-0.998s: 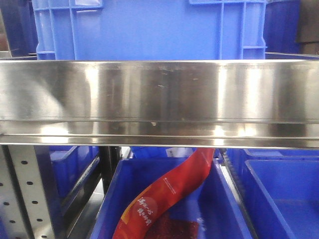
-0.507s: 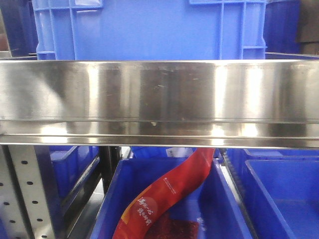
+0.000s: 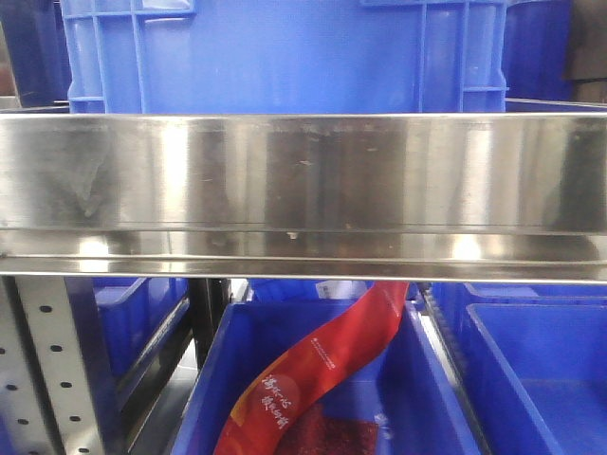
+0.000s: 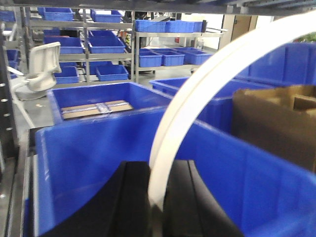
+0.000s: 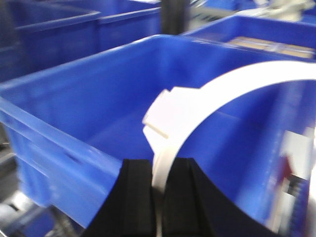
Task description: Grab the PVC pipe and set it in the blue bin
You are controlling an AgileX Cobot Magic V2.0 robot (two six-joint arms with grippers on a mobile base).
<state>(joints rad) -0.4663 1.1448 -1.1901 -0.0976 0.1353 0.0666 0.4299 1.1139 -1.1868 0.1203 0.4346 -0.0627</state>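
Reflections were all that had shifted for you in the front view. The bright bands on the brushed steel shelf edge sat a little differently than half a second before. The light blue plastic crate above it and the red printed pouch below kept their places. No arm showed there, so I judged the arms were moving out of that view and nothing on the shelf was disturbed.

At the wrists, your left gripper was clamped on the white half-circle PVC pipe. It rose from between the black fingers and swept up to the right above the open blue plastic bin. Your right gripper was likewise closed on a white arc, with its tabbed end just above the fingers, over the hollow of a blue bin. You could not tell from these views whether both grippers held one piece. The pipe was in the air, not yet in the bin, and release looked to be the step left.
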